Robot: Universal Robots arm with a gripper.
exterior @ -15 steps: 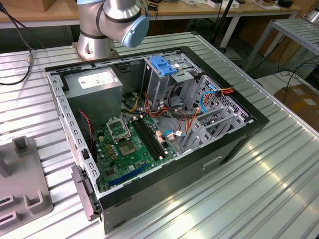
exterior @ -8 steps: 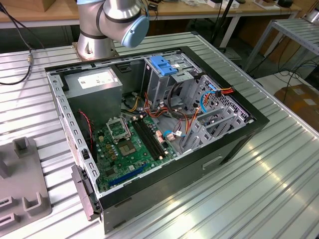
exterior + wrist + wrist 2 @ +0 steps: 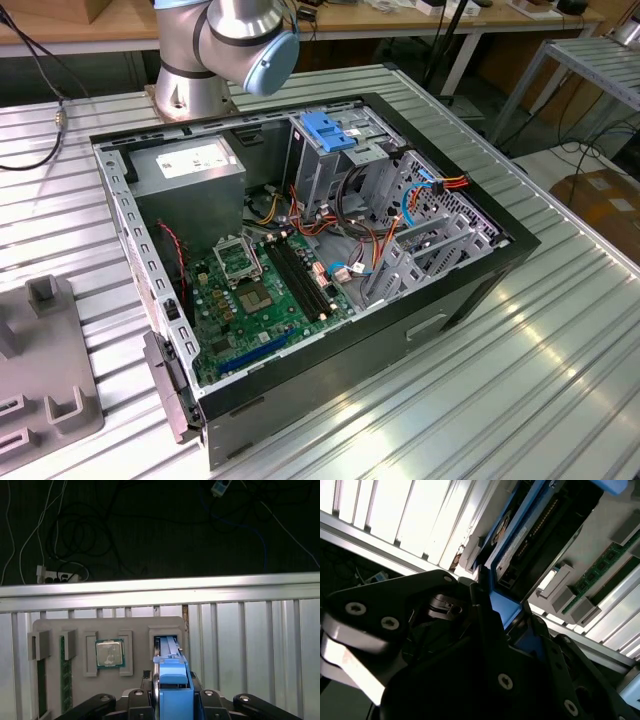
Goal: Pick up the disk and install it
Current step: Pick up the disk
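Note:
The disk (image 3: 166,645) stands on edge in a slot of a grey holder tray (image 3: 55,627), its blue side rail (image 3: 173,682) facing the camera. My gripper (image 3: 172,692) straddles the near end of that rail, with black fingers (image 3: 150,695) pressed against both sides, shut on the disk. In the second wrist view the disk (image 3: 520,535) runs away from the gripper (image 3: 497,607), its black body and blue rail lying between the dark fingers. The open computer case (image 3: 480,285) lies on the table in the exterior view, with a tall metal drive cage (image 3: 335,160) inside.
The holder tray also carries a processor chip (image 3: 109,653) and memory sticks (image 3: 63,680). A ribbed metal table (image 3: 250,645) ends at a rail, with cables on the dark floor beyond. Inside the case are a green motherboard (image 3: 260,290), a power supply (image 3: 190,175) and loose wires (image 3: 380,230).

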